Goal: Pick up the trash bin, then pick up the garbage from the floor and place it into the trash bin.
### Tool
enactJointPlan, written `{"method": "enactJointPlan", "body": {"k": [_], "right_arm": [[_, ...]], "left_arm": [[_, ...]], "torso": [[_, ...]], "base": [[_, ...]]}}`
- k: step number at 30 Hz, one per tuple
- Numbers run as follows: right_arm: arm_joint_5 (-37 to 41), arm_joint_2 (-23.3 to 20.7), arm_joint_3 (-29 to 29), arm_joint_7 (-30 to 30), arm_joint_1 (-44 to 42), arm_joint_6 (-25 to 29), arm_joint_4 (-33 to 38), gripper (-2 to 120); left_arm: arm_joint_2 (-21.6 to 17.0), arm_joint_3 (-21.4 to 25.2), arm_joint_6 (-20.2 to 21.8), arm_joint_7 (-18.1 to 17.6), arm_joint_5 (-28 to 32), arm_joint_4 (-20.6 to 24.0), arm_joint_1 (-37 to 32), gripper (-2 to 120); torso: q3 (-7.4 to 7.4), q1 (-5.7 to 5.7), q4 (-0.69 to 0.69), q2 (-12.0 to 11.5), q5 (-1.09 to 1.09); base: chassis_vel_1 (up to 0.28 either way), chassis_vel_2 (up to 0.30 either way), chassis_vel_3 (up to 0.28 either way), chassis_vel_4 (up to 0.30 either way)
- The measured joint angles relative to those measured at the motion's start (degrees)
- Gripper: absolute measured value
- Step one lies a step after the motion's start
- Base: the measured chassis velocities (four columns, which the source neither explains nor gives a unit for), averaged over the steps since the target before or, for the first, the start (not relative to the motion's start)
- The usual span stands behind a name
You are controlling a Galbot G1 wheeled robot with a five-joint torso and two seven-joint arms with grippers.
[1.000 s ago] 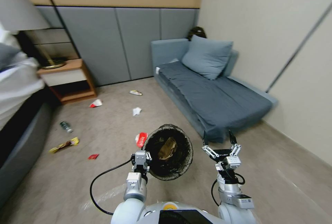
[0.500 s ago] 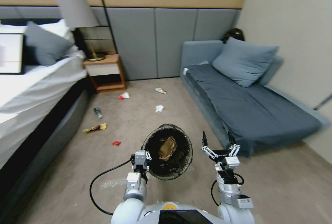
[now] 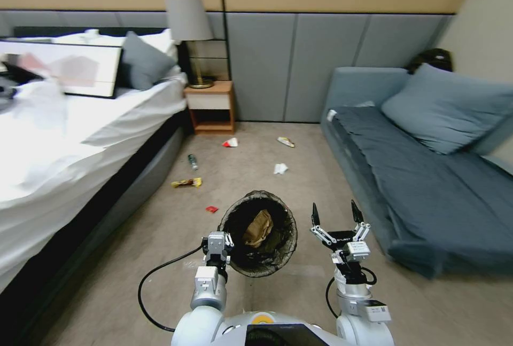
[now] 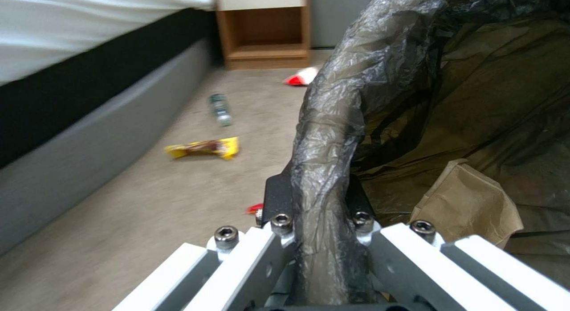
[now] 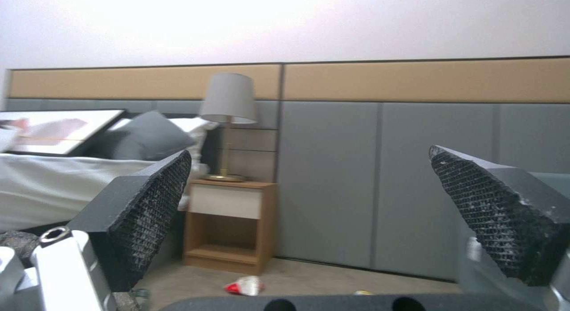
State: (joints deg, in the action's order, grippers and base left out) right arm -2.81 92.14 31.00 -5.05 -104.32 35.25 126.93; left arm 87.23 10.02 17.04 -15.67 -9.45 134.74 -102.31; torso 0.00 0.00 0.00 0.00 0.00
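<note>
The fingers (image 4: 279,199) of the left gripper (image 3: 217,243) are seen closed on the bag-wrapped rim of the trash bin (image 3: 260,242), which is held off the floor just ahead of the robot's body. The fingers (image 5: 151,204) of the right gripper (image 3: 334,213) are spread wide with nothing between them, just beside the bin. A tan paper piece (image 3: 258,227) is seen inside the bin. The bin is judged light and fairly stiff, but the thin liner over the rim looks slick, so a rim pinch may slip. Farther off on the floor, a small red wrapper (image 3: 211,209) is seen nearest, then a yellow snack wrapper (image 3: 186,182), a small bottle (image 3: 192,161) and a white tissue wad (image 3: 280,168), and farthest a red-and-white wrapper (image 3: 230,142). All are judged light and soft, best pinched at a raised fold; the bottle may roll and is best taken across its body.
</note>
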Motion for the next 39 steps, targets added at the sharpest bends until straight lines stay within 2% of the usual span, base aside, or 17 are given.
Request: {"method": "enactJointPlan", "body": {"k": [4,8,12,39], "right_arm": [[0.0,0.0,0.0,-0.1,-0.1,0.1,0.2,100],[0.1,0.0,0.1,-0.3,-0.1,0.3,0.2,100],[0.1,0.0,0.1,-0.6,-0.1,0.4,0.2,100],[1.1,0.0,1.0,-0.9,-0.1,0.5,0.9,100]], "left_arm": [[0.0,0.0,-0.1,0.0,-0.1,-0.1,0.0,0],[0.0,-0.1,-3.0,0.1,-0.6,-1.1,0.1,0],[0.0,-0.1,-3.9,0.1,-0.9,-1.5,0.1,0],[0.0,-0.4,-4.5,0.5,-0.8,-1.7,0.2,0]], "torso": [[0.0,0.0,0.0,0.0,0.0],[0.0,0.0,0.01,0.0,0.0],[0.0,0.0,0.01,0.0,0.0],[0.0,0.0,0.0,0.0,0.0]], "base": [[0.125,0.121,0.123,0.125],[0.13,0.124,0.124,0.128],[0.087,0.092,0.091,0.078],[0.0,0.0,0.0,0.0]]}}
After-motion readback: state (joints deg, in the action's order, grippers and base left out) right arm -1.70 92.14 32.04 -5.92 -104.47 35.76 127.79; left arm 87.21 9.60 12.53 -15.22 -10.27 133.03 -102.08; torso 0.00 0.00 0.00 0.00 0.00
